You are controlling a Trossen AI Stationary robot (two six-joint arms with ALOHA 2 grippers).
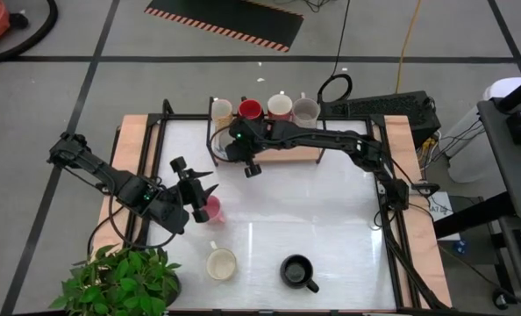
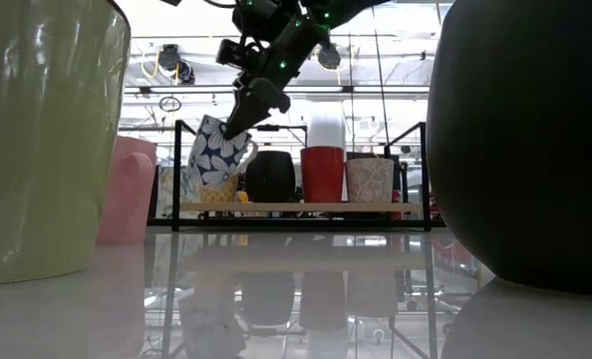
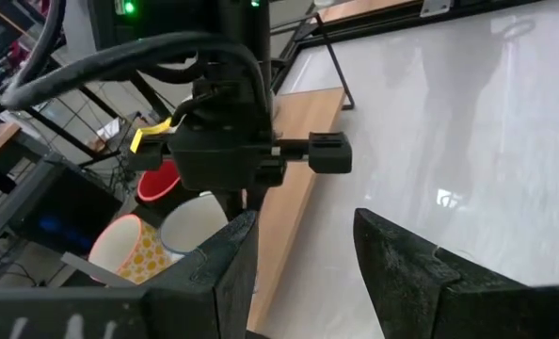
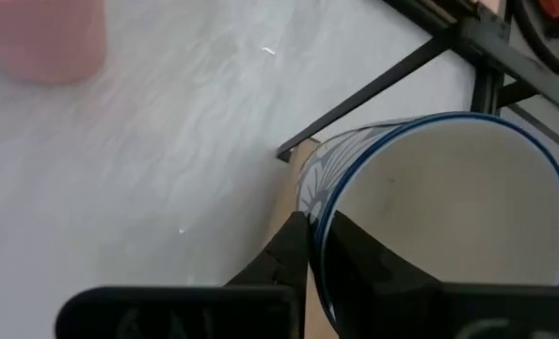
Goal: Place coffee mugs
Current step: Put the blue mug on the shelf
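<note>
Right gripper (image 4: 312, 247) pinching glossy blue-floral ceramic mug (image 4: 439, 217) by rim, tilted over wooden shelf (image 2: 296, 207); left gripper (image 3: 303, 250) partly open.

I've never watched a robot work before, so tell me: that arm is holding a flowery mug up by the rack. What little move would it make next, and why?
Probably lower it gently onto the wooden shelf. The right gripper pinches the floral mug by its rim, tilted and just above the shelf's left end, beside the mugs already standing there. The left gripper waits near the pink mug.

Right end effector (image 1: 240, 151) over the rack (image 1: 287, 154); left end effector (image 1: 201, 195) beside the pink mug (image 1: 213, 209).
</note>
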